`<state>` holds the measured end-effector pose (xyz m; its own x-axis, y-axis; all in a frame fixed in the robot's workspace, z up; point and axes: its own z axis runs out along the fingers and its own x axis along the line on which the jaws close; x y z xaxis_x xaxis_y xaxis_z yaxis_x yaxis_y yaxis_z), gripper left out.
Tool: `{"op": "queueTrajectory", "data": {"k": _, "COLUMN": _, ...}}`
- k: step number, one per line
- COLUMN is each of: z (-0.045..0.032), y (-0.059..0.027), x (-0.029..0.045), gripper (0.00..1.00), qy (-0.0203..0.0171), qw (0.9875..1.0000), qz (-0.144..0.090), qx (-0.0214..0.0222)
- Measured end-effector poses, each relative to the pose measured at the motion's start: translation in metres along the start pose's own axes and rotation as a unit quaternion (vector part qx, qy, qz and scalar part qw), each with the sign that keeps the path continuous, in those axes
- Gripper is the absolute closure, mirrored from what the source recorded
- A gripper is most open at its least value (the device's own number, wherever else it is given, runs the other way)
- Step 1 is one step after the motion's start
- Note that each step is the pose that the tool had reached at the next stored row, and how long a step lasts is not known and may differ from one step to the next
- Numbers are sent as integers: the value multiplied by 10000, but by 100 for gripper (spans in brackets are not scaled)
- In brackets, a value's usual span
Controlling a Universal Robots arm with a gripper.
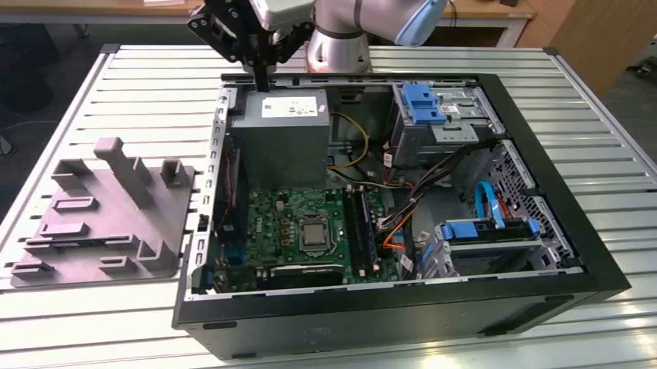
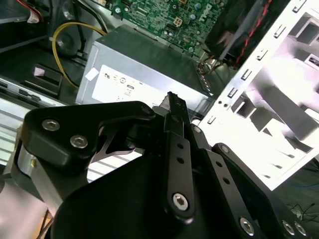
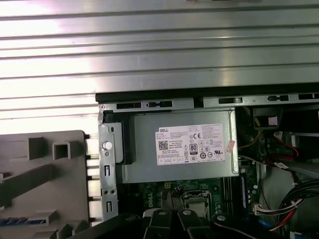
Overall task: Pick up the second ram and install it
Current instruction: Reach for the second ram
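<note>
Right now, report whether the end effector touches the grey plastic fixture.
Apart: the exterior view shows bare table slats between the end effector and the grey plastic fixture.

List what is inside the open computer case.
A grey power supply, green motherboard, drive cage and cables. The power supply hides whatever lies under it; the gripper hangs above it.

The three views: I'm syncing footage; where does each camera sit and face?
Exterior view: off the arm, raised, looking down into the open black computer case, with the silver arm and black gripper at its far edge.
First wrist view: on the arm, looking straight down on the grey metal power supply box; gripper parts show.
Second wrist view: just behind the gripper, looking past it at that box.
Shared: all three show the box.
</note>
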<state>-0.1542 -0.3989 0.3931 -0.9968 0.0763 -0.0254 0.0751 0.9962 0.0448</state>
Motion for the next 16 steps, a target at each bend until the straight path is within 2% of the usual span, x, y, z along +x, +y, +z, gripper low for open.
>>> {"op": "queueTrajectory", "data": {"k": 9, "z": -3, "y": -10, "x": 131, "gripper": 90, "qy": -1, "qw": 10000, "qz": 0, "qx": 0}}
{"op": "queueTrajectory", "data": {"k": 16, "z": -4, "y": -14, "x": 182, "gripper": 90, "qy": -1, "qw": 10000, "qz": 0, "qx": 0}}
